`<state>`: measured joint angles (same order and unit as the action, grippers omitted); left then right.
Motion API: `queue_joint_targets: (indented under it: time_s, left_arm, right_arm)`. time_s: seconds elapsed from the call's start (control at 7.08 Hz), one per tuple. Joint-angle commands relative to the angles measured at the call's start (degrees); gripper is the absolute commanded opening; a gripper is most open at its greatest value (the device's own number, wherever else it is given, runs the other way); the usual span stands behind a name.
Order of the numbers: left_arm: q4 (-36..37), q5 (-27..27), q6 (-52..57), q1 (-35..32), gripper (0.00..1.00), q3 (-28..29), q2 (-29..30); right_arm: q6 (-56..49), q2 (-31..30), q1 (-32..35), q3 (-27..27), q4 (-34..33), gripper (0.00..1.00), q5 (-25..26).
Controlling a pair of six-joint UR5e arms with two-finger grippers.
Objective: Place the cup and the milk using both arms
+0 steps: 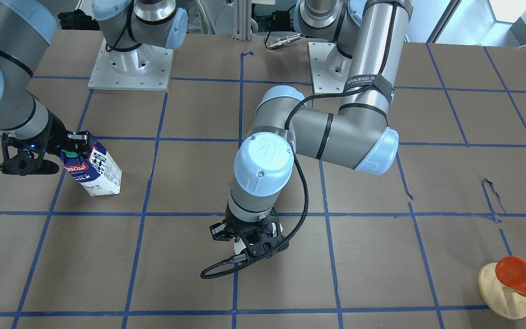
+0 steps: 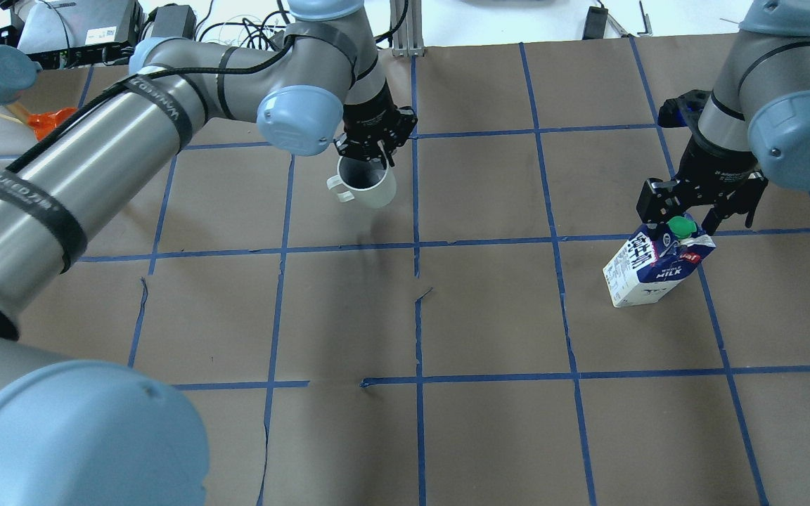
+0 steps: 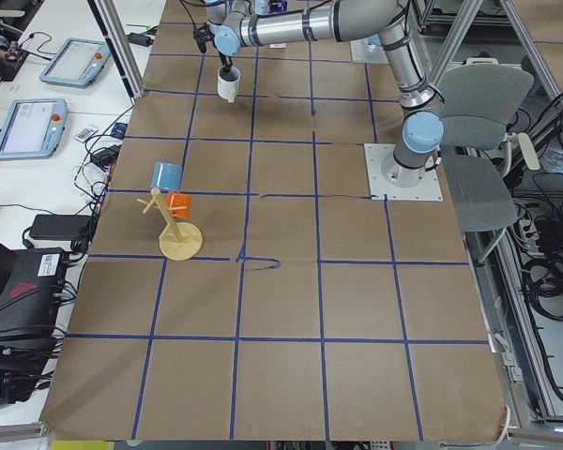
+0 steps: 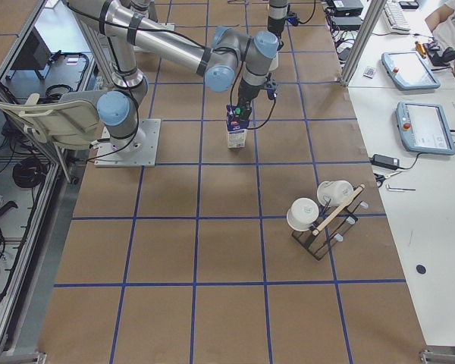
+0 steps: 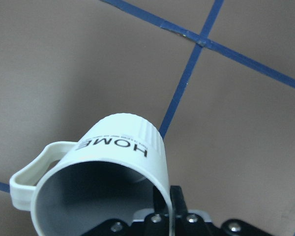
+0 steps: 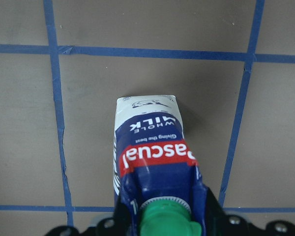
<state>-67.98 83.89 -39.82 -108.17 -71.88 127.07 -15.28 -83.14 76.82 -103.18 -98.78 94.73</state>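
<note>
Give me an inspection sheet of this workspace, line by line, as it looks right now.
Surface: table covered in brown paper, blue tape grid.
Job's things: cup held by its rim; milk about to be gripped at its top.
Clutter: wooden stand with orange cup; rack with white cups.
Grippers: left gripper shut on cup; right gripper closing on milk.
Cables: black cable looping beside the left gripper.
Surroundings: tablets, chair.

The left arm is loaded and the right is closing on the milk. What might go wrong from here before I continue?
1. The left gripper pinches the cup only by its rim, one finger inside, and the cup hangs tilted; it may slip or swing when set down.
2. The right gripper is closing on the milk at its folded top beside the cap; it may crumple, twist or tip on release.
</note>
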Motion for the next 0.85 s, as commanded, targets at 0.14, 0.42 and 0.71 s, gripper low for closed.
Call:
queue_joint_targets:
  time_s: [0.14,0.42,0.71]
  left_arm:
    - [-0.2,0.0,-0.4,-2.6,0.0,0.9,2.3]
    - [-0.6,0.3,-0.3,-2.6,0.99,0.8,2.2]
    - [-0.8,0.3,0.6,-2.3,1.0,0.9,0.6]
  right_arm:
    - [0.6,-0.3,0.0,0.4,0.2,0.26,-0.1]
    - [0.7,-0.2,0.3,4.4,0.9,0.23,-0.1]
    - [4.5,0.3,1.3,6.8,1.3,0.23,-3.6]
